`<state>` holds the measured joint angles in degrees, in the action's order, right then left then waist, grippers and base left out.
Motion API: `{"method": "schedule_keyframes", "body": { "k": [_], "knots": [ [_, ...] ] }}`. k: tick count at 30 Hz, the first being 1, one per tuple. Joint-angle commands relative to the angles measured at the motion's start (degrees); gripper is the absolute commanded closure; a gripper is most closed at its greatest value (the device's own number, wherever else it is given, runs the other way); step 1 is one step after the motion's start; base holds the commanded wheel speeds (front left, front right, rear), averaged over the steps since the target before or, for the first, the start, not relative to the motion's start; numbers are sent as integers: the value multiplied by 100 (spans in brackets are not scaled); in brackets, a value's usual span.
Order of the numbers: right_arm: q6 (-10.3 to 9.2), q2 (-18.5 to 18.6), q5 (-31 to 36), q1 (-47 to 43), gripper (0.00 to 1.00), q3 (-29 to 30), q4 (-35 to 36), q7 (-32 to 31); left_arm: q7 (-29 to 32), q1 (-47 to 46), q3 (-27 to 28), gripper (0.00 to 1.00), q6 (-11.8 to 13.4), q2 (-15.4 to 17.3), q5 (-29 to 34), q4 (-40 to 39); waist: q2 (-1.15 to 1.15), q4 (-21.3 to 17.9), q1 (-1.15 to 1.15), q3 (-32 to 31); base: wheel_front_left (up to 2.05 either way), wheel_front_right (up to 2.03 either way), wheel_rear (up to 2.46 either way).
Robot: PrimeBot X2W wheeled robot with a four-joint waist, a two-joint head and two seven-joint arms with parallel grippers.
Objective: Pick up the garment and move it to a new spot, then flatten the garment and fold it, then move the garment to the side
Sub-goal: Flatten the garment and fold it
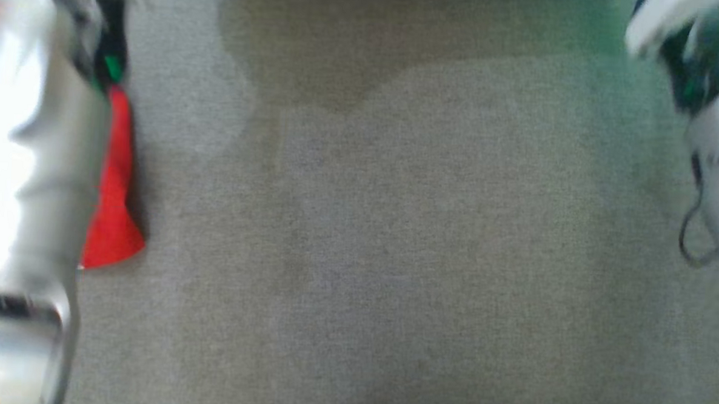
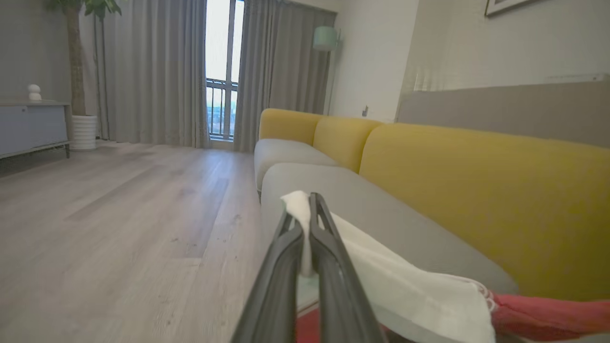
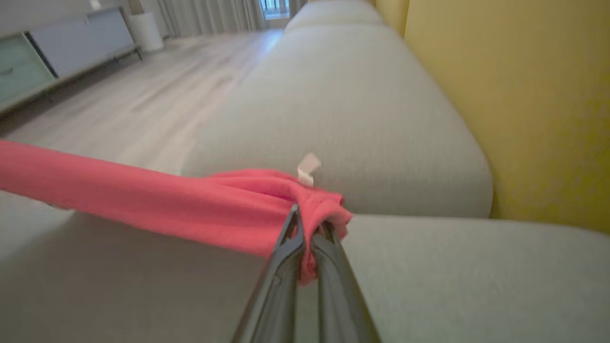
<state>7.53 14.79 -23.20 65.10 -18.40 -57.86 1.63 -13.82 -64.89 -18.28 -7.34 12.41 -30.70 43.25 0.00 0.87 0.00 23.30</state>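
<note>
Right wrist view: red garment point(image 3: 143, 200) bunched and stretched ropelike, both jaws pinching one end.

— How is the light around you?
— Soft daylight. From my left wrist the window point(image 2: 224, 47) between the curtains point(image 2: 152, 71) burns out to white and lays a pale sheen on the floor point(image 2: 119, 214).
— And the sharpness?
— My head view is smeared on my arms. My left forearm point(image 1: 28, 151) is streaky white glare, the garment point(image 1: 114, 185) a fuzzy red wedge, a green tint sits at the top right, and a dim shadow darkens the top of the cushion point(image 1: 424, 259). At my right wrist my right pincer point(image 3: 307, 219) is fairly crisp, while the cabinet point(image 3: 71, 47) and the sofa back point(image 3: 524, 95) go soft.
</note>
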Motion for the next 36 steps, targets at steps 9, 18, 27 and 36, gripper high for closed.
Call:
{"method": "schedule_keyframes", "body": {
  "k": [9, 18, 27, 36],
  "knots": [
    [-4, 961, -1332, -1332, 100, -1327, 650, -1304, 66, 1800, -848, 100, -13, 787, -457, -765, 0, 140, 0, -789, 0, 0, 0],
    [-4, 1756, -2230, -2195, 100, -2112, 1551, -1983, 547, 3104, -1566, 100, -14, 1452, -1046, -2058, 0, 187, 0, -1361, 0, 0, 0],
    [-4, 2225, -2697, -2860, 100, -2508, 1979, -2356, 1230, 4030, -1802, 100, -7, 1941, -1413, -2937, 0, 284, 0, -1901, 0, 0, 0],
    [-4, 2587, -3282, -3472, 100, -2686, 2393, -2971, 1956, 4888, -1965, 100, 39, 2370, -1977, -3793, 0, 258, 0, -2245, 0, 0, 0]
  ]
}}
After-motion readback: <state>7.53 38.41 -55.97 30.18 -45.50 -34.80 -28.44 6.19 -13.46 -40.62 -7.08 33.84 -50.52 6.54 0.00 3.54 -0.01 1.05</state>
